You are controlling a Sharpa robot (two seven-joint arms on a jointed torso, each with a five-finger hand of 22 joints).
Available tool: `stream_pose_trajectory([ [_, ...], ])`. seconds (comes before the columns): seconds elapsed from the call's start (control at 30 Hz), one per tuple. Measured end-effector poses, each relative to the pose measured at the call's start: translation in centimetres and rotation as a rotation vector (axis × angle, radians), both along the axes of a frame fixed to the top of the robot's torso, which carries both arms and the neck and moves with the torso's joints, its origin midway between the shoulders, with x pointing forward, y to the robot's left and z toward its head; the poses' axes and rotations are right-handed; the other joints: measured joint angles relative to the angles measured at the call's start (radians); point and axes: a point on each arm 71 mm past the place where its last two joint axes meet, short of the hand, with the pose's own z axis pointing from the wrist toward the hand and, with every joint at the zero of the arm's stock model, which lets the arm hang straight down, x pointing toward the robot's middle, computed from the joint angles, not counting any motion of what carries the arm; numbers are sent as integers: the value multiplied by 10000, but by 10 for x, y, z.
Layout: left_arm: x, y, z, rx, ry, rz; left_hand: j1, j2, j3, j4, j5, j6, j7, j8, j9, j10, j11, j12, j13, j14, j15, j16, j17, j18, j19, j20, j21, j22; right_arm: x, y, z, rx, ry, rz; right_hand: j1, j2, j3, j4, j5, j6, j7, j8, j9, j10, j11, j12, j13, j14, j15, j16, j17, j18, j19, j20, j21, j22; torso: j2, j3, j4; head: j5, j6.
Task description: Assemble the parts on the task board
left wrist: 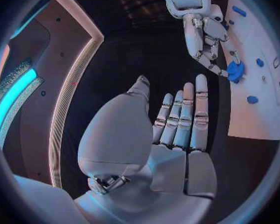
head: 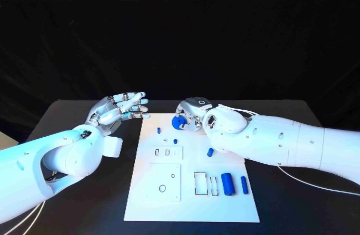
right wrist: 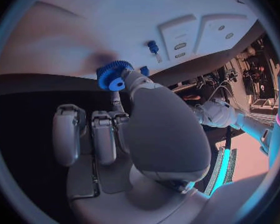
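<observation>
The white task board lies mid-table. My right hand hovers over its far edge and pinches a blue gear between thumb and a finger; the right wrist view shows the gear at the fingertips of that hand, just above the board. My left hand floats left of the board's far corner, fingers spread and holding nothing. The left wrist view shows its flat open palm, with the right hand and gear beyond.
Small blue pegs stand on the board's far half, one of them near the gear. A thick blue cylinder and a thin one lie at the near right beside rectangular slots. Black table surrounds the board.
</observation>
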Motion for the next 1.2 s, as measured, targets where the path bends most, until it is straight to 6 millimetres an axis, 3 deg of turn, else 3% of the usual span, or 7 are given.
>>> stream_pose_trajectory([
  [0.27,0,-1,0,-6,1,-16,0,0,0,0,0,0,0,0,1,0,0,0,-1,0,0,0,-1,0,0,0,0,0,1,4,-7,-50,113,19,0,0,0,0,0,-4,3,-20,-4,0,0,0,0,0,0,0,-1,1,0,0,0,-1,0,16,-25,69,-57],
  [0.8,1,-2,0,-13,5,-36,0,0,0,0,0,0,0,0,2,0,0,0,0,0,0,0,-3,0,0,0,0,-1,2,12,-13,-84,217,83,-41,41,28,30,-31,-36,26,8,-21,0,0,-1,0,0,1,0,-2,0,0,0,0,-3,-7,25,-32,81,-106],
  [1.03,1,-2,0,-13,7,-38,0,0,0,0,0,0,0,0,2,0,0,0,0,0,0,0,-3,0,0,0,0,-2,2,14,-15,-122,257,73,-134,-53,72,16,-32,-52,15,9,-15,0,0,-1,-1,0,1,0,-3,1,0,0,0,-3,-9,23,-33,76,-106],
  [1.2,1,-2,-1,-9,10,-33,0,0,0,0,0,0,0,0,2,0,0,0,0,0,0,0,-4,0,0,0,0,-2,3,13,-16,-157,278,41,-292,-130,98,17,-50,-217,94,-50,-14,0,0,-7,-1,1,1,0,-3,1,35,36,-6,-4,-11,16,-38,84,-113],
])
